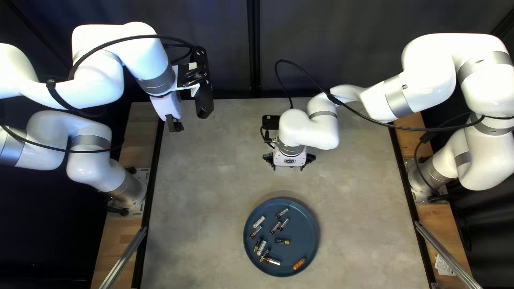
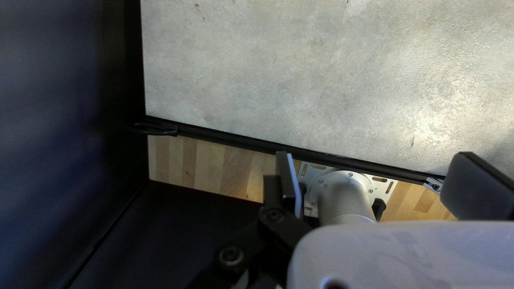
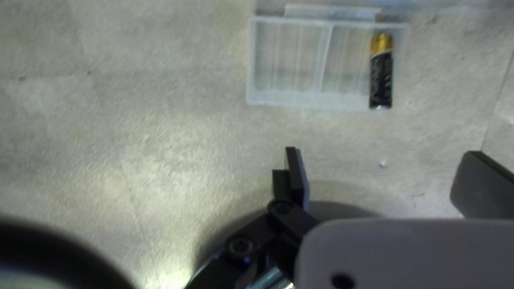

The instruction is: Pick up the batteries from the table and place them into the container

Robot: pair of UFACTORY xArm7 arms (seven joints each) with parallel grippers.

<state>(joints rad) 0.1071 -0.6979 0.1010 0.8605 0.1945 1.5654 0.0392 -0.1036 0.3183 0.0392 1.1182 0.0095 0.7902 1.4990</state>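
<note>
Batteries [image 1: 275,228] on plate, one at the box

Most of our batteries lie loose on the round blue plate [image 1: 307,233] at the bottom middle of the top left view. They lie at mixed angles, mainly in the plate's left half as that view shows it; an orange one [image 1: 299,264] lies apart from them, close to the rim.

Our right gripper [image 1: 288,167] points down at the table [image 1: 364,214], beyond the plate. Its two fingers stand apart. Ahead of them in the right wrist view sits the clear box [image 3: 305,100], with thin ridges across it. A black-and-gold battery [image 3: 381,75] shows at one end of it, gold end away from the gripper; we cannot tell whether it sits fully in a slot.

Our left gripper [image 1: 175,126] is raised at the table's far left corner, its fingers wide apart. Past them, the left wrist view shows our left arm's base [image 2: 345,198] bolted to a metal plate on the wooden strip [image 2: 214,168]. A black rail [image 2: 241,140] runs between that wood and the grey tabletop.
</note>
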